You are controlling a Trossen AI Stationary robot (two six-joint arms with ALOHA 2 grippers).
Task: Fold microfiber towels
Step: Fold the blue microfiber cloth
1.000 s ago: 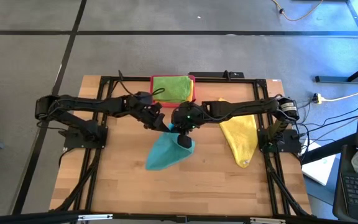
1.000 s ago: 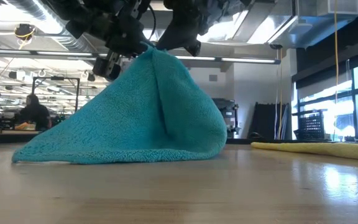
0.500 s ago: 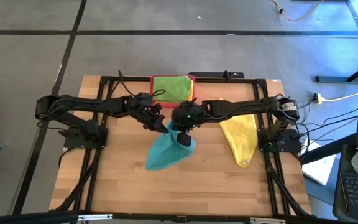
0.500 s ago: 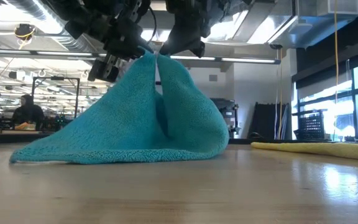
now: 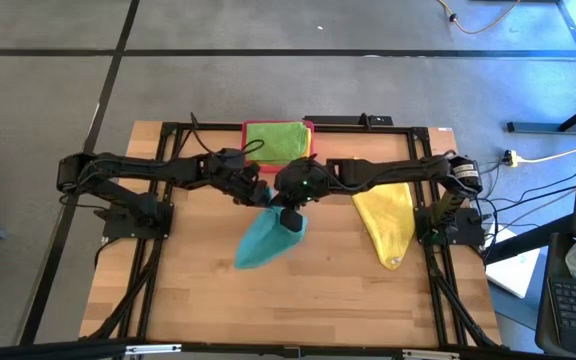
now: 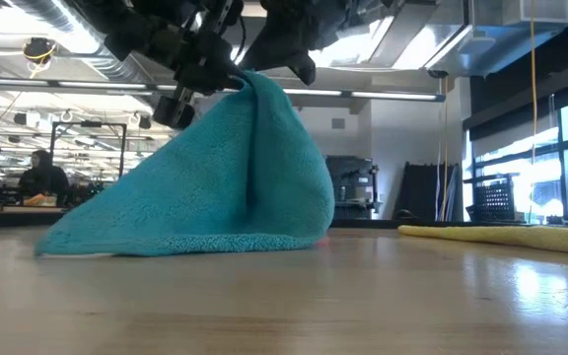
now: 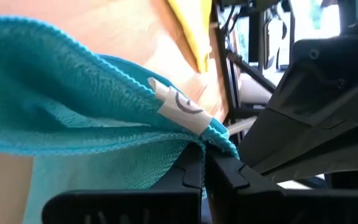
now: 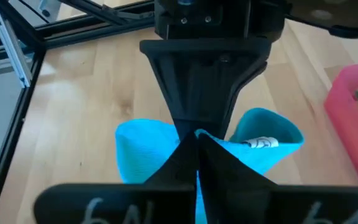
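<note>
Three microfiber towels are in our sight, plus one tray. First item: teal, thin, fuzzy microfiber towel [image 5: 264, 238], near the middle of the pale wooden slatted table [image 5: 198, 300]. We see it drawn up into a tent shape, its peak lifted and its lower hem resting on the wood. The pile is short and looped, the edge stitched, and a small white label [image 7: 182, 107] sits at one raised corner. In the high view its long axis runs from the raised peak at centre down toward the near left.

Left gripper [image 5: 258, 193]: dark fingers pressed together on the towel's raised edge by the label. Right gripper [image 5: 290, 215]: dark fingers likewise clamped together on the teal cloth at the peak, just beside the left one. We note the two almost touching above the table's middle.

Second item: yellow, soft microfiber towel [image 5: 386, 222], lying flat on the right side, long and tapering, its narrow end pointing near.

Third item: bright green folded microfiber towel [image 5: 276, 139], resting in the pink rectangular tray [image 5: 310, 128] at the far centre edge.

Beyond the table, in the low view, we make out a person [image 6: 39, 178] seated far off on the left.
</note>
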